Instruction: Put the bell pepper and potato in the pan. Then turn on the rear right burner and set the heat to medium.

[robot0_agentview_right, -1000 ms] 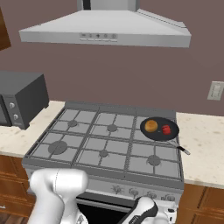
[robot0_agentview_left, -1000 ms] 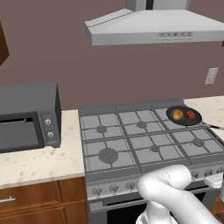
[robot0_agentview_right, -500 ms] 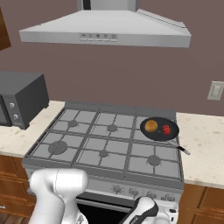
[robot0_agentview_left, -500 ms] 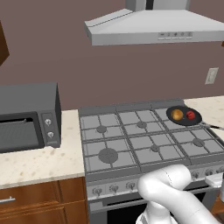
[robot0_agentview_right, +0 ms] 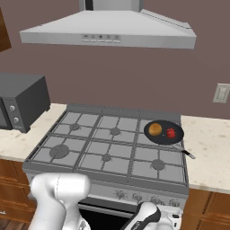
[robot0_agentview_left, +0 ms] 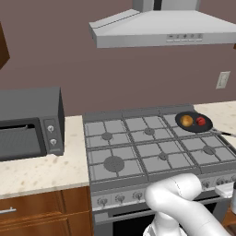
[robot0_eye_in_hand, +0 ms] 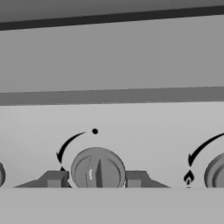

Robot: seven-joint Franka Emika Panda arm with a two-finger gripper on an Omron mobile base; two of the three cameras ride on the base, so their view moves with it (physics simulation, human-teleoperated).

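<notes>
The black pan [robot0_agentview_left: 193,128] [robot0_agentview_right: 162,139] sits on the rear right burner of the stove. The golden-brown potato [robot0_agentview_left: 186,120] [robot0_agentview_right: 155,129] and the red bell pepper [robot0_agentview_left: 201,121] [robot0_agentview_right: 170,133] lie inside it. My gripper [robot0_eye_in_hand: 95,179] is low at the stove's front panel. Its two dark fingertips [robot0_eye_in_hand: 54,179] press against both sides of a round grey burner knob [robot0_eye_in_hand: 97,166]. The knob's ridge stands upright, below a black dot and an arc arrow. My white hand [robot0_agentview_right: 168,218] shows under the panel's right end.
A second knob [robot0_eye_in_hand: 216,175] with a flame mark lies just right of the gripped one. A grey microwave [robot0_agentview_left: 27,122] stands on the counter left of the stove. The range hood [robot0_agentview_left: 161,27] hangs above the burners. The pan handle [robot0_agentview_right: 184,152] points toward the front right.
The jaws have closed in onto the knob. The arm, the pan and the food in it have stayed where they were.
</notes>
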